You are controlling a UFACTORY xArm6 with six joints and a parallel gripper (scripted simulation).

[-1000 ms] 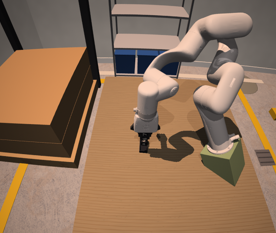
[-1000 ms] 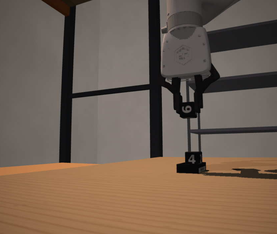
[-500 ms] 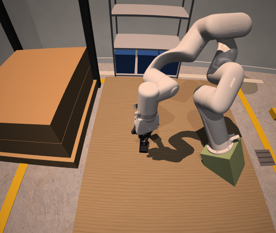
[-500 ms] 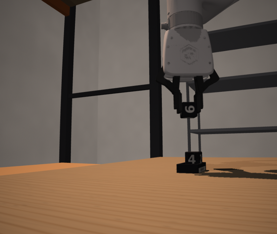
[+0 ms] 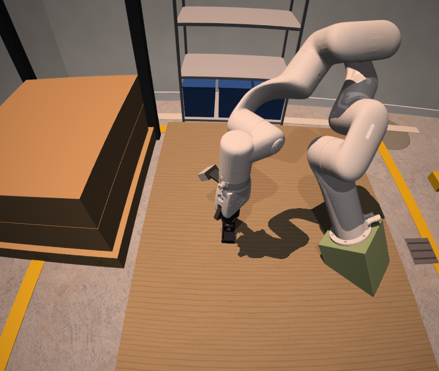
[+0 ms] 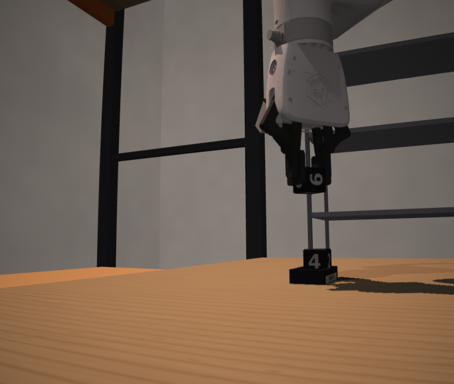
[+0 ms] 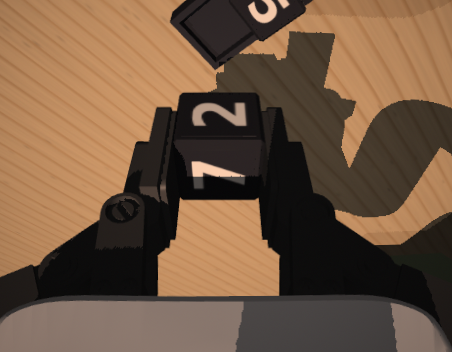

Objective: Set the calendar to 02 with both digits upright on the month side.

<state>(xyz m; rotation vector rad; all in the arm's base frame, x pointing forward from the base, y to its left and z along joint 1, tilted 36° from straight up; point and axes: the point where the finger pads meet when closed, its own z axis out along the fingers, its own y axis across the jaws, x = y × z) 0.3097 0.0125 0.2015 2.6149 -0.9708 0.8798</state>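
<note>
My gripper (image 6: 310, 175) (image 7: 219, 136) is shut on a black cube (image 6: 315, 184) (image 7: 219, 117), held high above the tray. In the wrist view it shows a 2 and a 7, both lying sideways; the exterior view shows a sideways 6 or 9. The black tray (image 5: 228, 236) (image 6: 306, 276) (image 7: 212, 32) lies flat on the table, turned aslant in the wrist view. The other cube (image 6: 314, 259) (image 7: 272, 15) stands in its far part, with an upright 4 and part of a 2 in the exterior view. The near part is free. The tray's long-side label is too small to read.
The wooden table (image 5: 251, 311) (image 6: 177, 330) carries the tray and the green arm base (image 5: 355, 259), to the tray's right in the top view. A big brown box stack (image 5: 51, 139) stands left of the table. A shelf rack (image 5: 235, 65) stands behind it.
</note>
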